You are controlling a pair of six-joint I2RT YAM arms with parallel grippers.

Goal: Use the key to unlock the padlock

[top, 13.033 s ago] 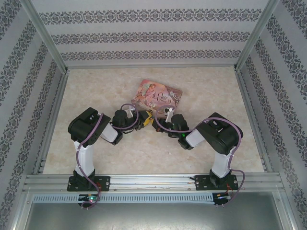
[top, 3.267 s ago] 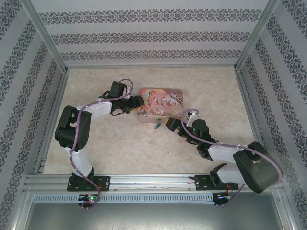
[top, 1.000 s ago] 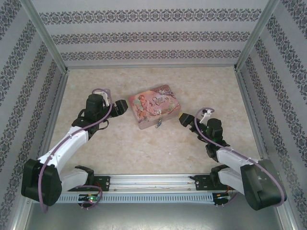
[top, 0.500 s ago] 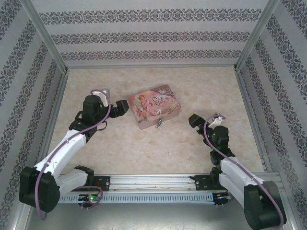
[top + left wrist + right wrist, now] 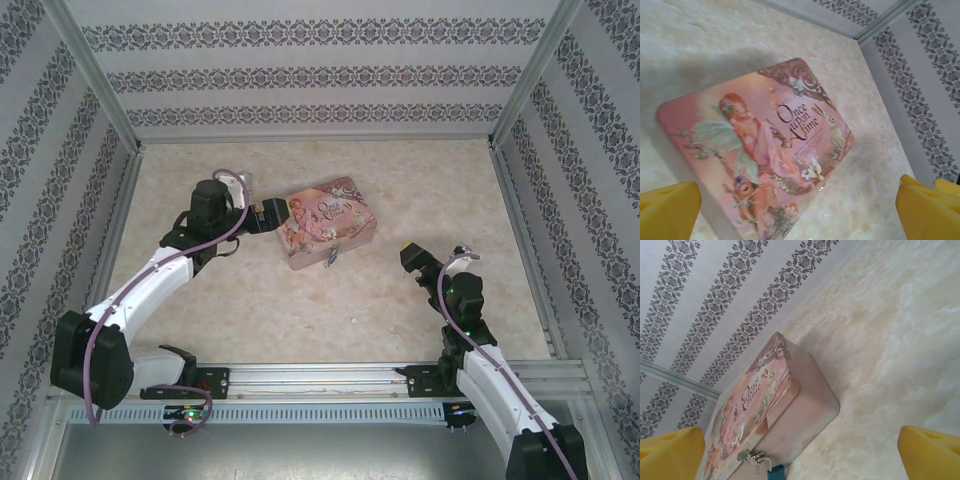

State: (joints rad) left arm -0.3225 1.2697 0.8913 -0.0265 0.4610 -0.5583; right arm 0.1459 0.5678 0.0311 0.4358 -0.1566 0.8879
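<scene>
Bright, even, diffuse overhead light; top cam slightly washed out, w/ mild wide-angle bend at frame edges. Soft dim shadow on table (image 5: 705,60) beside pink tin (image 5: 765,145) in left wrist cam. Faint sheen on tin side in right wrist cam. Yellow fingertips (image 5: 667,212) blurry, out of focus at bottom corners of both wrist cams.

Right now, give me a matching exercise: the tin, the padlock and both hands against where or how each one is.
1 tin
2 padlock
3 left hand
4 right hand

A open, by the tin's left end
B open, apart from the tin, to its right
C blue, at the tin's front wall
D pink and decorated

Pairs: 1-D, 2-C, 3-A, 4-B
</scene>
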